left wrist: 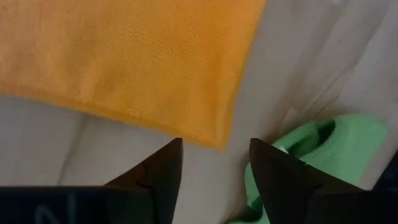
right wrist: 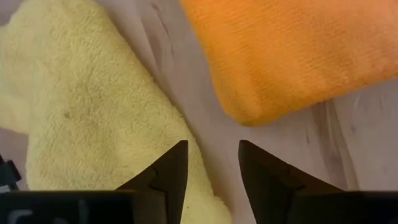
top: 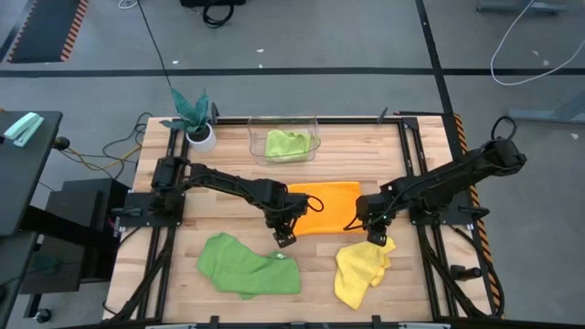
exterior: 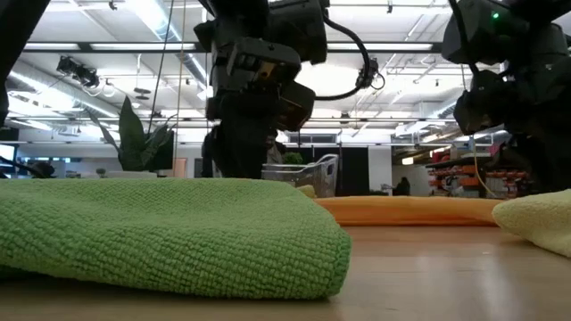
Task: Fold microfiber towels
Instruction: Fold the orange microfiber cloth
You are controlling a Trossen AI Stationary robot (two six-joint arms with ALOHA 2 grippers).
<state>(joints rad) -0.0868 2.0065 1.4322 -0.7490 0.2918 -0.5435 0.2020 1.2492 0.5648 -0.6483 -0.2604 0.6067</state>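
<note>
High view: I log clear bin (top: 283,139) holding lime cloth (top: 286,144). Orange cloth (top: 322,208) corners just ahead of both grippers' (top: 284,238) (top: 375,236) parted, empty fingers.

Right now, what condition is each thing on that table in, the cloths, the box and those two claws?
orange towel: folded flat at the table's middle, released.
dark green towel: rumpled, unfolded, near the front.
yellow towel: crumpled, unfolded, near the front.
lime green towel: bunched inside the bin.
clear plastic bin: upright, holding that one towel.
left gripper: open, empty, by the orange towel's corner.
right gripper: open, empty, between the orange and yellow towels.
</note>
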